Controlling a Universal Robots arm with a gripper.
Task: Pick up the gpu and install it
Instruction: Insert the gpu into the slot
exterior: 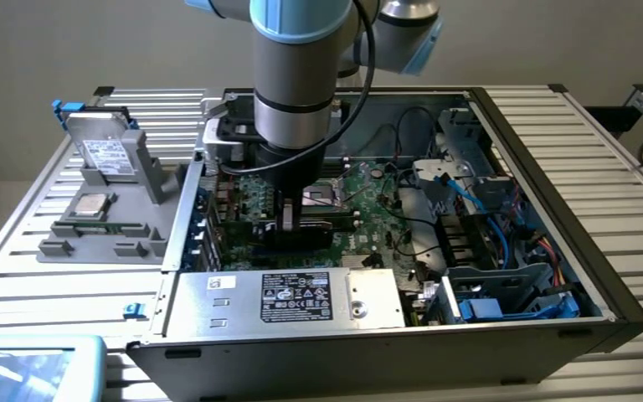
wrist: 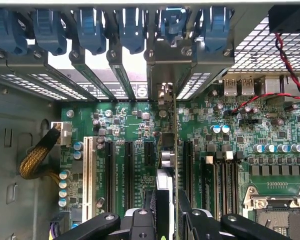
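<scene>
1. We see our gripper (wrist: 167, 212) clamped on the gpu (wrist: 168, 150), held edge-on between the fingers.
2. Its long axis runs straight ahead from the gripper, along the motherboard (wrist: 230, 145) slots.

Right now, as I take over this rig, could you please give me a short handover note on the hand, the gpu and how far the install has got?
Hand: shut on the gpu, down inside the open computer case.
gpu: held edge-on, upright over the motherboard, lined up with the expansion slots and the rear bracket openings. I cannot tell whether its edge has entered a slot.
Done: the gpu is picked up and carried into the case.
Left: seating it fully and letting go.
The hard drive stands in the grey holder outside the case.
</scene>
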